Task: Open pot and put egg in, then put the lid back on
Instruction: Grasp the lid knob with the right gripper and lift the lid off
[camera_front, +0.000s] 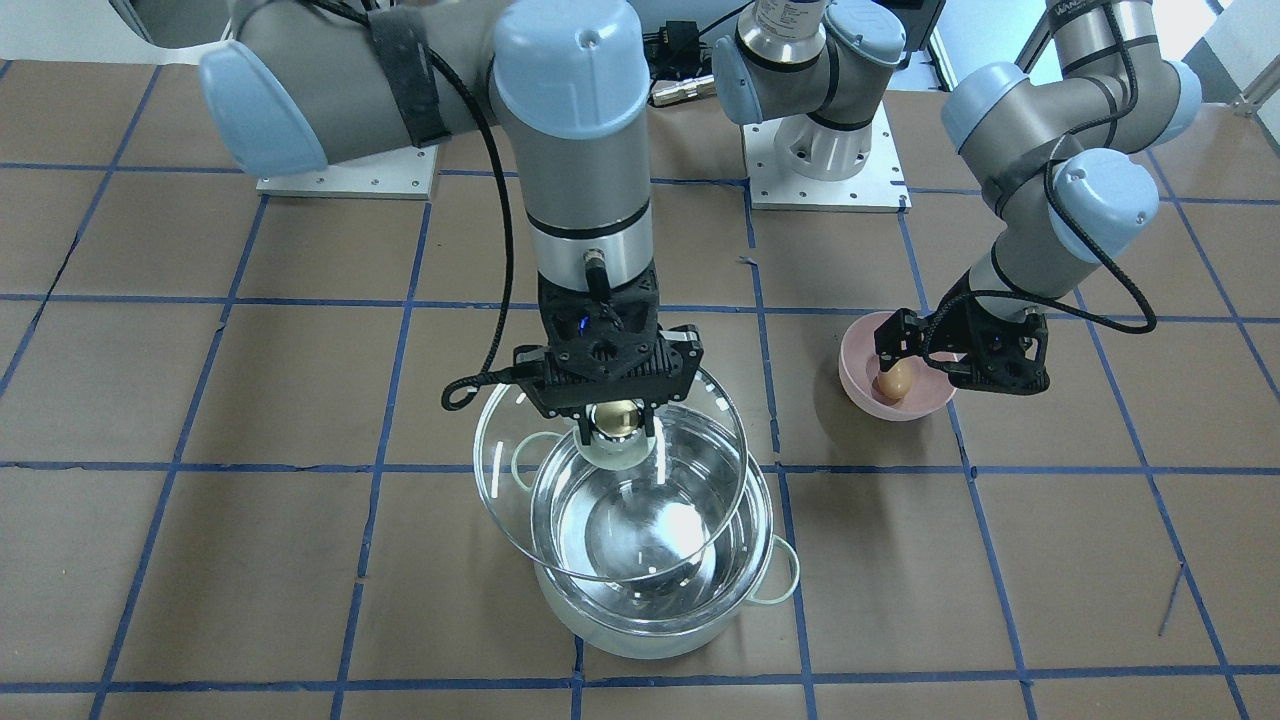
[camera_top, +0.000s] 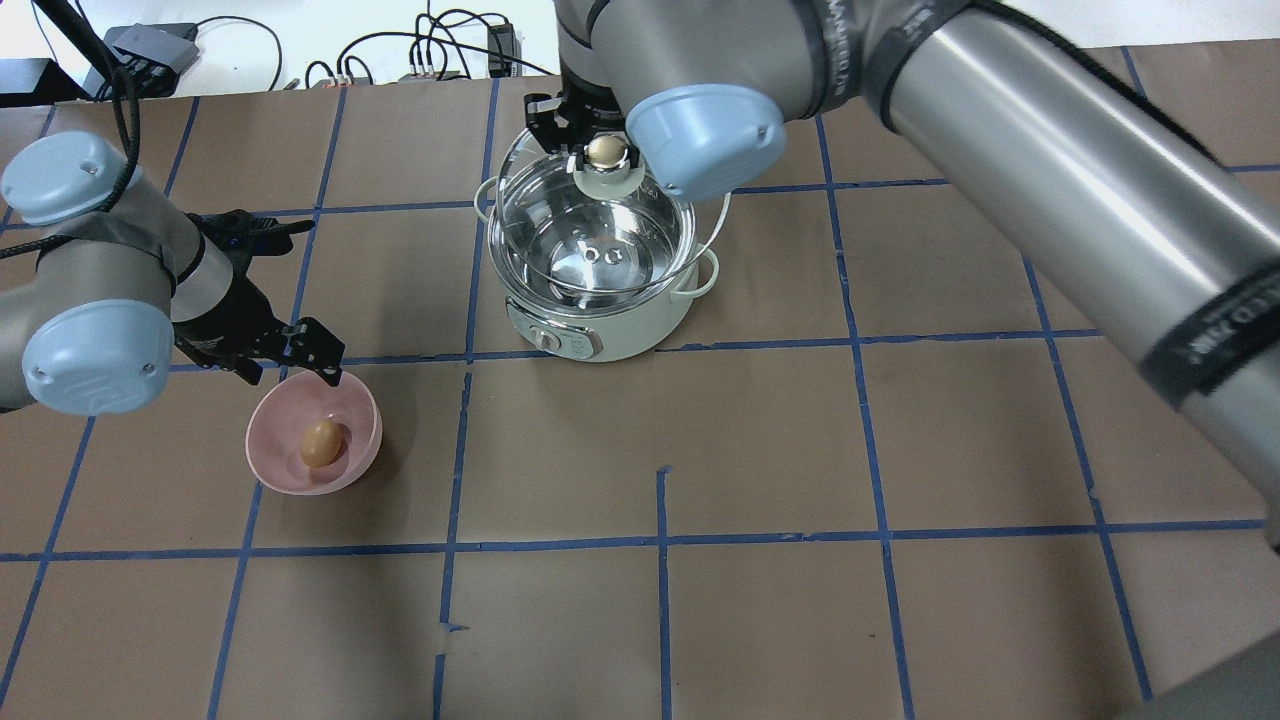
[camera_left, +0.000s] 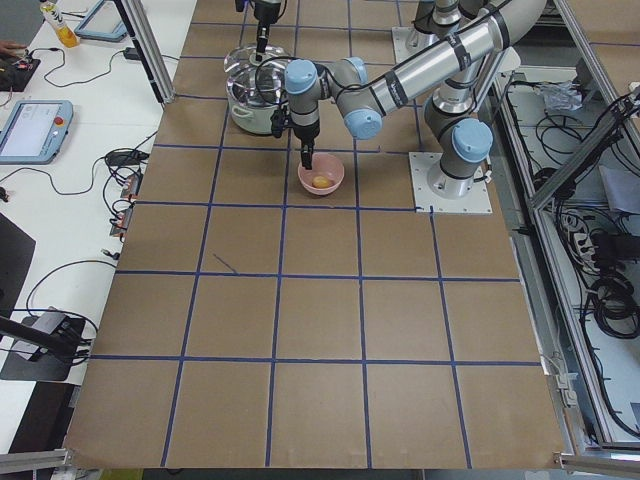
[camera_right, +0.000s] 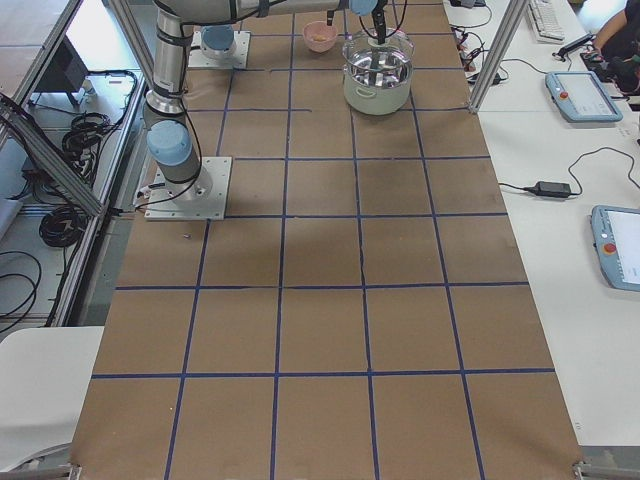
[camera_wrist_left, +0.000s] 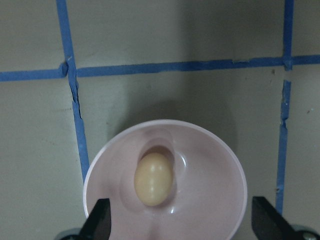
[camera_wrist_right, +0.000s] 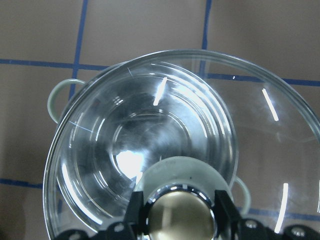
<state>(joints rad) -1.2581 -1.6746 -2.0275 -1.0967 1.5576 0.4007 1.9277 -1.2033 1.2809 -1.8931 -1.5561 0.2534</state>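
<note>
Step 1 (open pot) looks approx. done. R gripper (camera_front: 616, 420) is clamped on the gold-topped knob (camera_wrist_right: 180, 220) of the lid (camera_front: 500, 440), w/ the glass held up off the pot (camera_top: 620, 335). The lid sits tilted and offset toward the robot's base, but in the overhead view it overlaps most of the opening, so it prob. needs to move further aside before a drop-in. Pot interior seen through the glass is shiny and bare, nothing in it. Step 2 not started: egg (camera_wrist_left: 153, 179) lies in the pink bowl (camera_wrist_left: 210, 190), well apart from the pot on the robot's L side. L gripper (camera_wrist_left: 182, 222) hangs just over the bowl w/ fingers spread wide either side of it, holding nothing and not touching the egg. Left to do: descend and close on egg, carry it over, release into pot, then R arm sets the lid back down on the rim. Est. about a third through.
</note>
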